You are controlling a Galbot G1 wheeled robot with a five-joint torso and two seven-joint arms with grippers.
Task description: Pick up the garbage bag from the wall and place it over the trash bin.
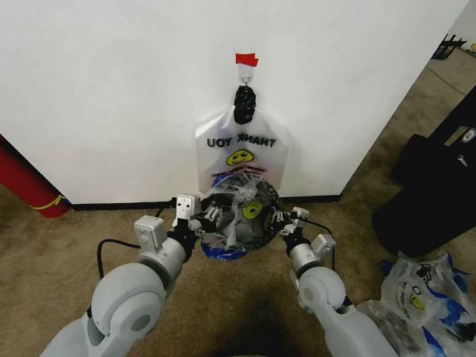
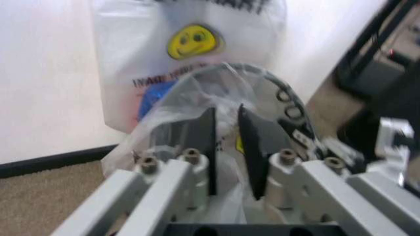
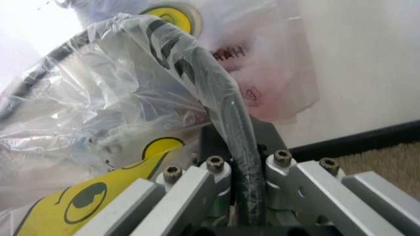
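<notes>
A thin, crinkled, see-through bag [image 1: 236, 216] is draped over the round black wire bin [image 1: 262, 223], which stands on the carpet [image 1: 67, 245] just before the wall's [image 1: 111, 89] black baseboard; blue plastic bunches at its lower left side and a yellow smiley shows through the film. The mesh is mostly veiled by folds, so the bin's base is hard to make out. The left gripper [image 1: 209, 216] is at the bin's left side, its flat black pads [image 2: 207, 142] narrowed on a fold of bag film. The right gripper [image 1: 281, 221] is at the right side, its jaws closed around the bin's dark curved rim with plastic over it. On the wall behind, a second bag [image 1: 239, 149] with mirrored lettering hangs from a small metal hook [image 1: 246, 74] under a red tape strip [image 1: 246, 59], its black handles knotted; its lower part is hidden by the bin.
</notes>
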